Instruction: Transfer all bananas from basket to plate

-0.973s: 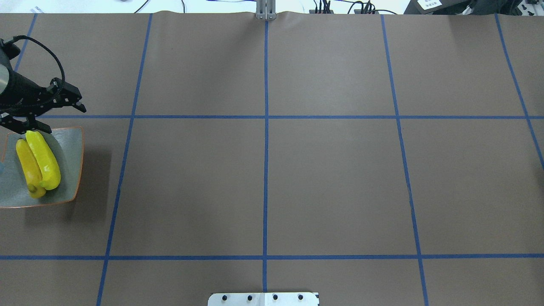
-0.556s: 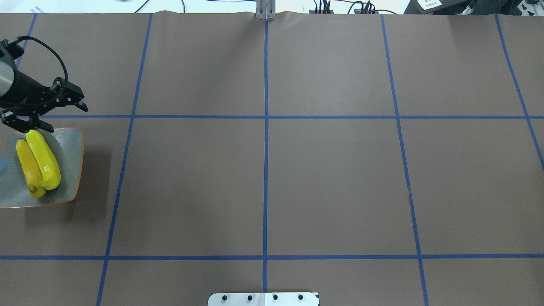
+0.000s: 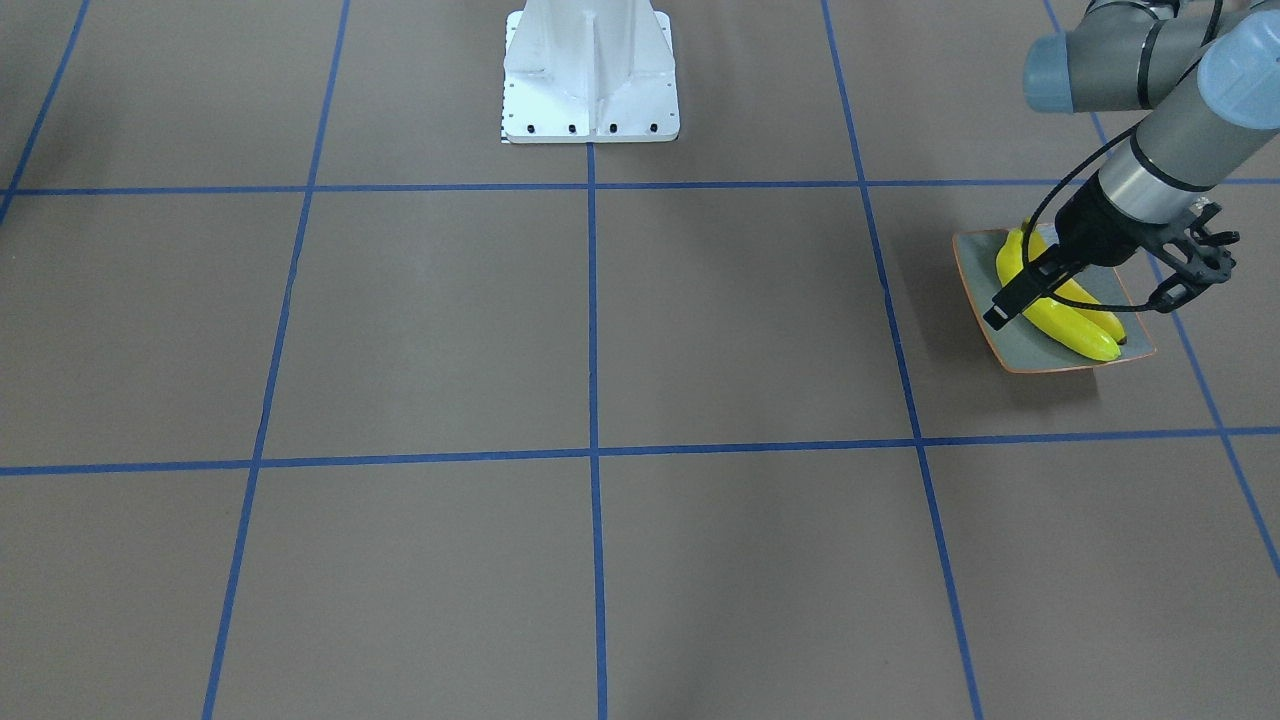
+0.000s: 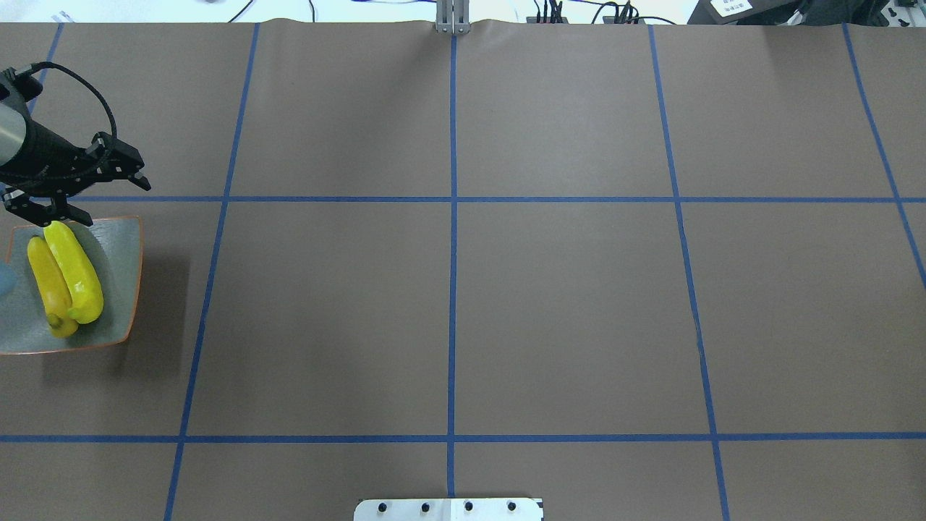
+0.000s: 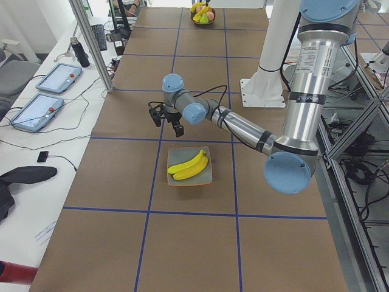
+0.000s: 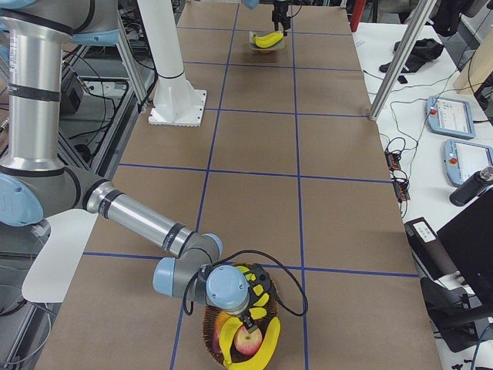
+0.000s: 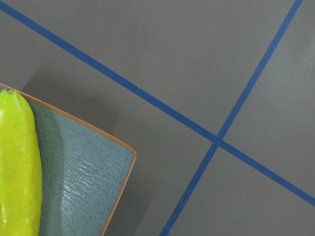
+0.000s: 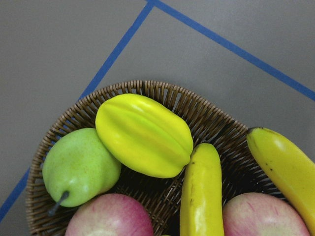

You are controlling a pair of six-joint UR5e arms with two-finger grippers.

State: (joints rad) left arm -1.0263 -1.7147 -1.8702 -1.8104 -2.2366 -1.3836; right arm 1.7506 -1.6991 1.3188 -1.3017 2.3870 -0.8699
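- On plate [image 4: 119, 289]: two bananas [image 4: 72, 271], touching.
- By its edge, raised: left gripper [image 4: 114, 201], fingers [image 4: 137, 181] apart.
- Inside basket [image 8: 221, 123]: two further bananas [image 8: 199, 191]; right gripper [image 6: 254, 304] above it, fingers apart.

The small square grey-green plate with an orange-brown rim [image 4: 116, 275] runs off the overhead view's left edge. The round brown wicker basket [image 8: 214, 120] is cut by the right wrist view's edges, as are two glossy yellow bananas [image 8: 199, 191] lying in it. From the surface's right end, the right gripper [image 6: 249, 312] is mostly hidden behind its wrist above the basket; its jaws stand open.
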